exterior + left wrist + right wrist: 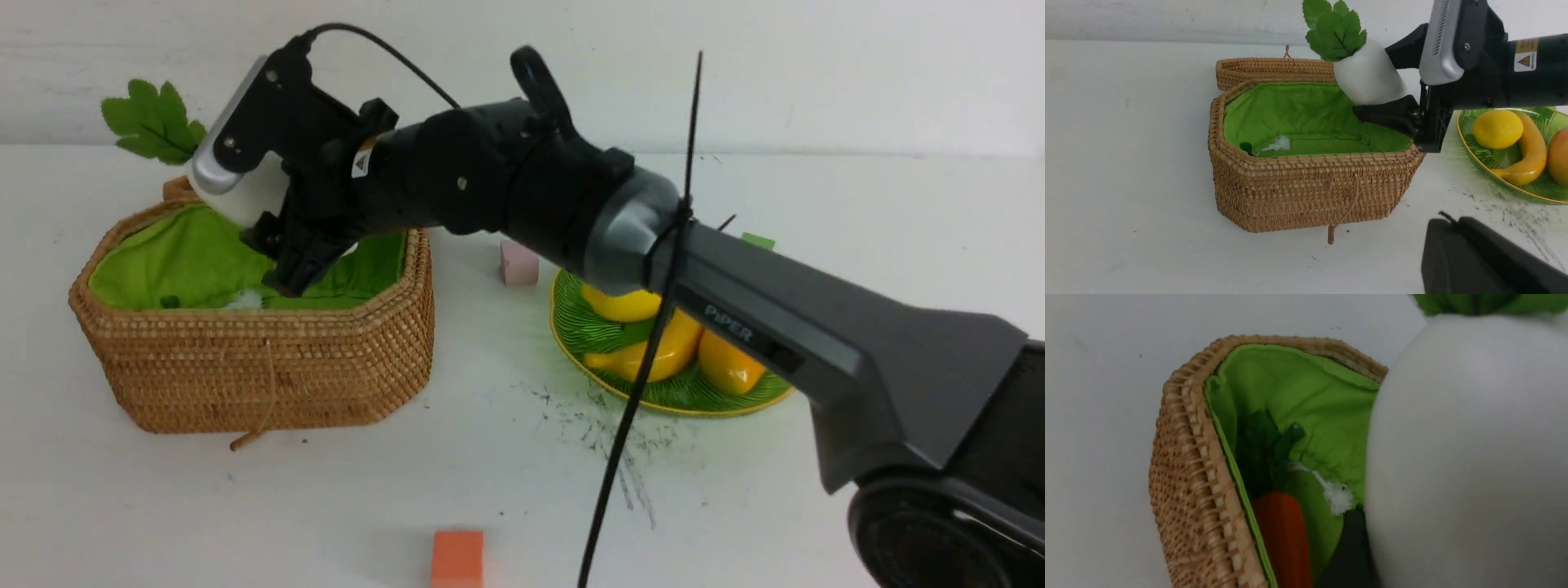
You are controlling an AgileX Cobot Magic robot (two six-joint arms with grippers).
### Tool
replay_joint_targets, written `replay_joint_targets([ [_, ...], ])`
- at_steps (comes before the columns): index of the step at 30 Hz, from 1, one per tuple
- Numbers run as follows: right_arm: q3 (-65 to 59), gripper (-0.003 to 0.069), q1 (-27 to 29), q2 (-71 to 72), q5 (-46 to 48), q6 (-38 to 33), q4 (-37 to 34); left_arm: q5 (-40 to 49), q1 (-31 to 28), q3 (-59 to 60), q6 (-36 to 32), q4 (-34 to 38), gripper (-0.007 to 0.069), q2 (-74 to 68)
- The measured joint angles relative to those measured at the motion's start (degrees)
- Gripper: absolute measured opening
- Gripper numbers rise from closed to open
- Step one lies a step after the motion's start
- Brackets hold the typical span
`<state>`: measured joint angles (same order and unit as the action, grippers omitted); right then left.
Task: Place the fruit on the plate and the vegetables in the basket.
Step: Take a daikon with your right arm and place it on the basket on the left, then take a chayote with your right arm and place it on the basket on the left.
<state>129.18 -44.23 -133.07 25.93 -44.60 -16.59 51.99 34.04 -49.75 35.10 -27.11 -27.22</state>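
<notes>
The right gripper [1378, 87] clamps the white radish [1363, 73] above the far side of the open wicker basket [269, 367], at the tabletop's left. A carrot [1284, 535] lies inside the basket. The left gripper [1447, 222] is closed.

Bright, even, diffuse light; only faint soft shadows beside the basket [245, 367] on the white counter [122, 506]. Mild softness throughout; close-up radish [1466, 457] badly out of focus.

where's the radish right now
Front view, left side: the radish sits in the right end effector, above the open wicker basket.
</notes>
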Motion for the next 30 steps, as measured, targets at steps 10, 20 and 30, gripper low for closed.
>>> replay_joint_targets([
  [10,0.1,0.056,0.0,8.2,13.1,4.5,2.9,-0.2,0.0,0.0,-3.1,3.6,0.0004,0.0],
  [20,0.5,0.0041,0.9,25.9,45.4,29.2,25.7,-2.7,0.0,0.0,-20.9,22.1,0.0006,0.0],
  [30,-22.9,-0.0005,22.1,36.5,45.7,52.3,26.5,-6.8,0.0,0.0,-46.3,48.0,0.0008,0.0],
])
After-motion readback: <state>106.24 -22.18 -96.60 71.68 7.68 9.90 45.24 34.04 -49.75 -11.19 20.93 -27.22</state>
